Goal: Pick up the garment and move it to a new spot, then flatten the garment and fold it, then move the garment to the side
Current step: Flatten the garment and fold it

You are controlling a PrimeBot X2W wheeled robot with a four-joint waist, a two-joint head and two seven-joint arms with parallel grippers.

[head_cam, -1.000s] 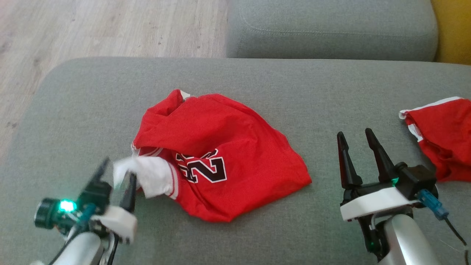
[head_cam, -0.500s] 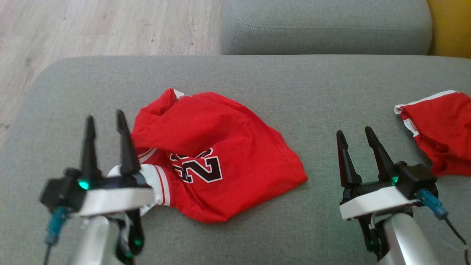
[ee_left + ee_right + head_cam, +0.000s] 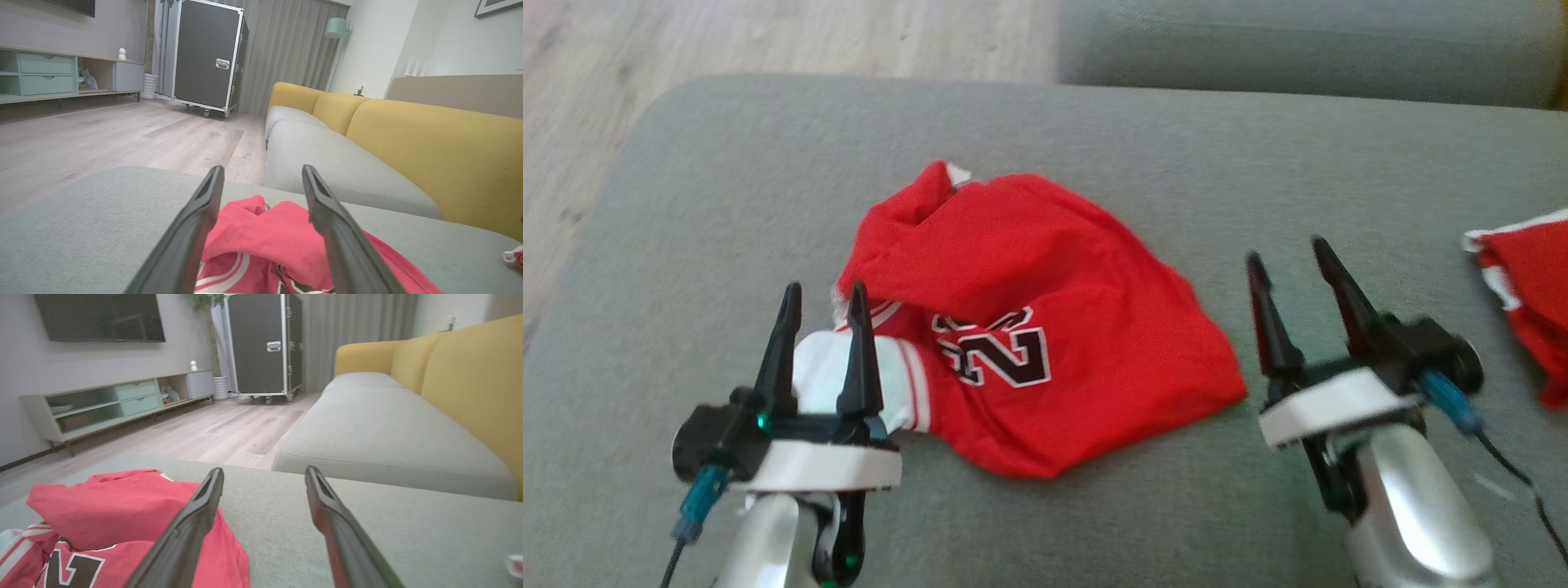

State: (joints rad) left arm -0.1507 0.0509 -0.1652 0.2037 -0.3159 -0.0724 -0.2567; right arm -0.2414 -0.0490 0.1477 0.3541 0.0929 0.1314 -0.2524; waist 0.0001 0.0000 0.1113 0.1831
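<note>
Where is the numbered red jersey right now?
In the head view the red jersey lies crumpled on the grey seat cushion, between the left gripper and the right gripper.

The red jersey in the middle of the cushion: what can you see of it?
The red jersey looks like thin, soft fabric, crumpled in a loose heap. A black number outlined in white shows on its near side; a white part with red-striped trim sticks out leftward. It lies on the grey cushion. The open left gripper stands by the white part, gripping nothing.
</note>
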